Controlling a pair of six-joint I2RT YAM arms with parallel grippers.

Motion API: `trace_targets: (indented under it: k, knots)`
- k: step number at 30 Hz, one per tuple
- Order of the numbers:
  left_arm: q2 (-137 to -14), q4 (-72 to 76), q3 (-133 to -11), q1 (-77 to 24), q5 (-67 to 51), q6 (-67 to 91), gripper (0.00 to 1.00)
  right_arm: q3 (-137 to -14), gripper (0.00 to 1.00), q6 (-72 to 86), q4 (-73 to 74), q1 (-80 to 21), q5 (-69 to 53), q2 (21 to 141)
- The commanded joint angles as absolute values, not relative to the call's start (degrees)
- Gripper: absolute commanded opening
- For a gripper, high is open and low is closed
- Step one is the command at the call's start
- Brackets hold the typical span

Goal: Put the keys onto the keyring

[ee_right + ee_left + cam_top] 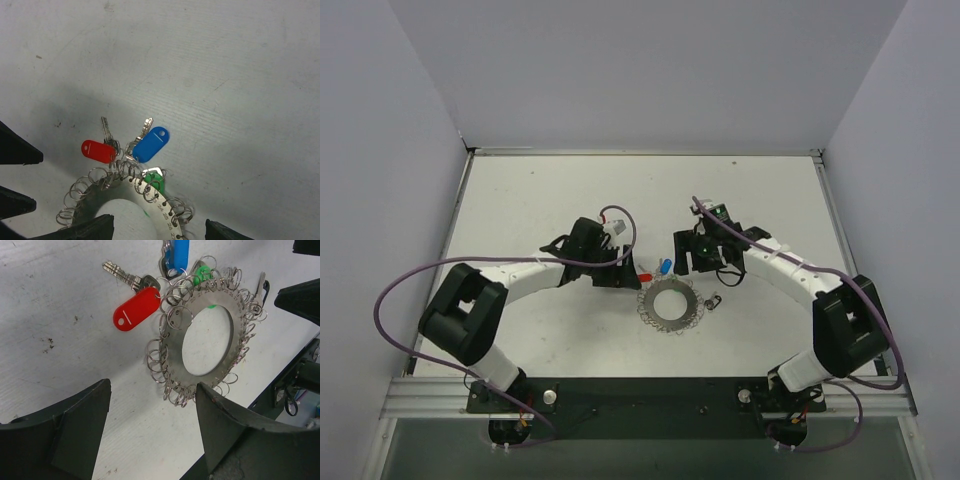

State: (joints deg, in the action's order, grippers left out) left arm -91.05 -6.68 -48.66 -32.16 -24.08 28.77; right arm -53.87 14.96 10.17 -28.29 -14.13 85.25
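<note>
The keyring point(670, 322) is a flat silvery disc with a round hole and several small wire rings round its rim, lying on the table between the arms. A red-tagged key point(136, 308), a blue-tagged key point(177, 254) and a green-tagged key point(202, 274) hang on rings at its far rim. A dark grey piece point(713, 301) lies at its right edge. My left gripper point(154, 386) is open and empty, just left of the disc. My right gripper point(159, 221) is open and empty above the disc's point(162, 207) far right rim, near the blue tag point(151, 144).
The white table point(570, 190) is walled in by grey panels on three sides. A metal rail point(430, 395) runs along the near edge by the arm bases. The left gripper's dark fingers point(15, 150) show at the left edge of the right wrist view.
</note>
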Motion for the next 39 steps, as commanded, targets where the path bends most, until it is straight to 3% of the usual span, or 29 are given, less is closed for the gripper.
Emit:
trace_targets:
  k: [1, 5, 13, 21, 39]
  knots:
    - [-92.5, -4.5, -49.5, -32.6, -25.5, 30.1, 0.78, -57.0, 0.65, 14.6, 11.9, -30.6, -11.2, 87.1]
    - [-93.4, -4.7, -50.2, -32.6, -25.7, 29.9, 0.77, -58.9, 0.49, 14.2, 12.4, -32.0, -10.4, 90.0]
    - [-94.2, -5.1, -51.0, -32.6, -25.5, 29.3, 0.77, -61.1, 0.4, 14.2, 12.3, -33.4, -10.5, 94.9]
    - [-94.5, -5.1, -51.2, -32.5, -25.3, 29.2, 0.77, -61.5, 0.18, 13.8, 12.4, -33.4, -11.0, 96.4]
    - [-95.5, -5.3, -51.5, -32.5, -25.3, 29.1, 0.77, -62.5, 0.18, 14.1, 12.3, -33.8, -12.0, 98.3]
